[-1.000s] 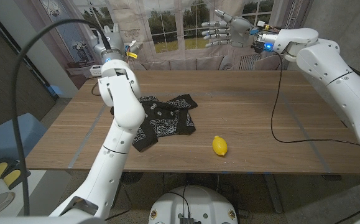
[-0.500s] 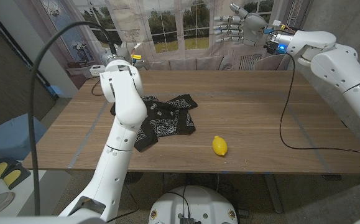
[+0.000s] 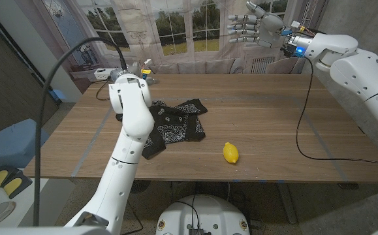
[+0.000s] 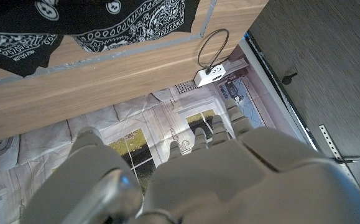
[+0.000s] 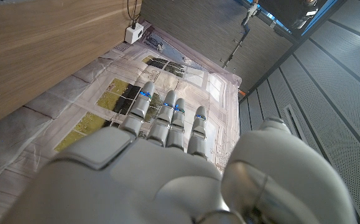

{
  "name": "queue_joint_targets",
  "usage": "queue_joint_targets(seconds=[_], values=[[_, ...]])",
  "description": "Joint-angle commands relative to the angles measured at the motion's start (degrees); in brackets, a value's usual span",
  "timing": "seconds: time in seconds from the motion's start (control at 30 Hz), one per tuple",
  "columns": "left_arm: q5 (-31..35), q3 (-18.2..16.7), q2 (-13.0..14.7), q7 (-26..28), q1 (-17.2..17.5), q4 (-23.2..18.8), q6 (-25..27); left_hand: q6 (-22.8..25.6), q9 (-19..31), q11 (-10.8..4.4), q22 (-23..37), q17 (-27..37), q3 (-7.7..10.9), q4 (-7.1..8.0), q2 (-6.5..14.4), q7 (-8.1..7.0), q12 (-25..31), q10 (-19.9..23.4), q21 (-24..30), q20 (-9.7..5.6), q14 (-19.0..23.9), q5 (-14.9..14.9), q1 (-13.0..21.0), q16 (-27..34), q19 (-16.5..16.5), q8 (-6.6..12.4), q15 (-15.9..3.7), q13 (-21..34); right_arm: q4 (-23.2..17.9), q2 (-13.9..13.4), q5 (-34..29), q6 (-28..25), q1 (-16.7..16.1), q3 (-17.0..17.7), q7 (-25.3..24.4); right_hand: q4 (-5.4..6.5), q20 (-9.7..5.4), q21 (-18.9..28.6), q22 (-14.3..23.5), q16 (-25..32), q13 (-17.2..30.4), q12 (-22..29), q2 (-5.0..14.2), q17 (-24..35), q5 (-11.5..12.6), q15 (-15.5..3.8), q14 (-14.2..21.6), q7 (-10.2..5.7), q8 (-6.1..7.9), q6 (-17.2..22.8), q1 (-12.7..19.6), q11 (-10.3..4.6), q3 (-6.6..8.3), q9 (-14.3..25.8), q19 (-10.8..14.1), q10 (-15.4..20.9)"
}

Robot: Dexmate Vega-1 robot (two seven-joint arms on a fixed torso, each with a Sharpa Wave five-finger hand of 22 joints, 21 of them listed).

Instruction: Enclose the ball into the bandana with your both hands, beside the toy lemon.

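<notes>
A: Right hand [image 3: 257,26] first: it is raised high beyond the far edge of the table [image 3: 273,124], fingers spread and straight, holding nothing. The right wrist view shows the same, fingers [image 5: 167,118] extended toward the backdrop with nothing between them.

B: And the left hand [image 4: 217,162]?

A: Harder. In the head view the left forearm covers it almost entirely, up near the far left of the table. The left wrist view shows its fingers pointing out past the table's far edge, toward a white power strip [image 4: 209,76], and I see nothing in them; how far apart they are I cannot tell.

B: Where does the bandana [image 3: 175,127] lie from them?

A: On the table, left of centre, bunched in a dark patterned heap whose longer side runs roughly from the far left toward the near right. It sits below and nearer the robot than both hands. The left arm is much the closer, passing right over its left part; the right hand is well apart, across the table. The toy lemon [image 3: 230,153] lies near the front edge, just right of the cloth and not touching it.

B: The ball?

A: I cannot make one out. Whether it is already under the folds, I can't say.
</notes>
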Motion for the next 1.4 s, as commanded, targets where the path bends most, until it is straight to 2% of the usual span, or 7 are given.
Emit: queue_joint_targets(seconds=[0.03,0.07,0.13,0.17,0.43,0.93,1.4], values=[[-5.13,-0.12,2.37,0.71,0.68,3.39,2.13,-5.17,0.15,-0.46,0.23,0.21,-0.14,0.18,0.16,-0.18,0.73,0.36,-0.32,-0.07,0.67,0.45,-0.53,0.77,-0.5,0.39,-0.18,0.3,0.35,0.32,-0.25,0.93,0.07,-0.57,0.02,0.01,0.04,-0.44,0.18,-0.14,0.04,0.29,0.32,0.0,0.42,0.03,0.39,-0.26,0.35,0.65,-0.21,-0.14,-0.23,-0.01,-0.08,0.69],[-7.1,-0.33,2.57,2.26,0.91,4.01,2.71,-5.03,0.15,-0.86,0.24,0.2,-0.13,0.13,0.24,-0.34,0.94,0.78,-0.3,-0.08,0.76,0.51,-0.44,0.8,-0.5,0.5,-0.16,0.34,0.66,0.64,0.16,0.85,0.23,-0.61,0.26,0.01,0.04,-0.45,0.18,-0.13,0.04,0.3,0.34,-0.03,0.42,0.06,0.42,-0.24,0.34,0.64,-0.22,-0.1,-0.23,-0.01,-0.05,0.71],[-8.4,-0.36,3.44,-0.98,-0.25,4.75,2.05,-5.06,0.16,-1.01,0.25,0.2,-0.12,0.11,0.26,-0.36,1.03,0.97,-0.29,-0.08,0.82,0.53,-0.39,0.82,-0.49,0.51,-0.15,0.36,0.67,0.69,0.0,0.8,0.42,-0.75,0.12,0.0,0.04,-0.48,0.18,-0.14,0.03,0.3,0.39,-0.08,0.43,0.08,0.44,-0.24,0.4,0.78,-0.24,-0.13,-0.24,-0.01,-0.02,0.73],[-8.52,0.24,3.6,0.9,0.07,5.17,3.09,-5.03,0.16,-1.02,0.25,0.2,-0.12,0.09,0.28,-0.41,1.05,1.01,-0.28,-0.08,0.82,0.55,-0.35,0.82,-0.48,0.54,-0.11,0.37,0.72,0.75,-0.04,0.92,0.42,-0.78,0.16,0.01,0.05,-0.51,0.18,-0.15,0.03,0.3,0.42,-0.12,0.44,0.1,0.43,-0.19,0.42,0.84,-0.25,-0.11,-0.25,-0.01,-0.03,0.73],[-10.62,3.06,6.63,0.6,-1.59,7.84,4.39,-5.31,0.17,-0.89,0.26,0.18,-0.06,-0.16,0.41,-0.9,1.13,0.99,-0.25,-0.07,0.54,0.7,0.1,0.71,-0.5,0.58,0.2,0.46,1.14,0.99,0.02,0.71,0.73,-0.99,0.03,0.0,0.08,-0.68,0.18,-0.21,0.01,0.33,0.52,-0.42,0.47,0.11,0.45,-0.3,0.53,1.14,-0.43,-0.14,-0.39,-0.02,0.05,0.84],[-15.42,7.95,10.15,0.8,-2.92,11.68,8.61,-5.64,0.2,-0.72,0.28,0.15,-0.06,-0.68,0.29,-1.25,1.13,0.68,-0.14,-0.08,1.08,0.96,0.94,0.92,-0.32,0.65,-0.16,0.58,3.21,2.06,0.32,2.02,1.35,-1.2,1.74,0.04,0.07,-1.03,0.18,-0.18,-0.05,0.54,0.78,-1.0,0.51,0.09,0.84,-0.24,0.69,1.7,-0.86,-0.18,-0.69,-0.04,0.29,1.5],[-17.45,12.51,11.63,2.17,-4.54,15.88,11.77,-6.01,0.24,-0.35,0.53,0.13,0.0,-1.47,0.21,-1.2,1.24,0.52,0.8,-0.22,1.82,1.37,2.3,1.12,1.65,0.77,0.15,0.75,4.29,2.13,0.76,2.85,1.33,-0.96,3.46,-0.01,0.09,-1.3,0.18,-0.16,-0.12,0.66,1.07,-1.52,0.56,0.03,1.15,-0.24,0.88,2.43,-1.08,-0.31,-0.89,-0.06,0.63,2.02]])
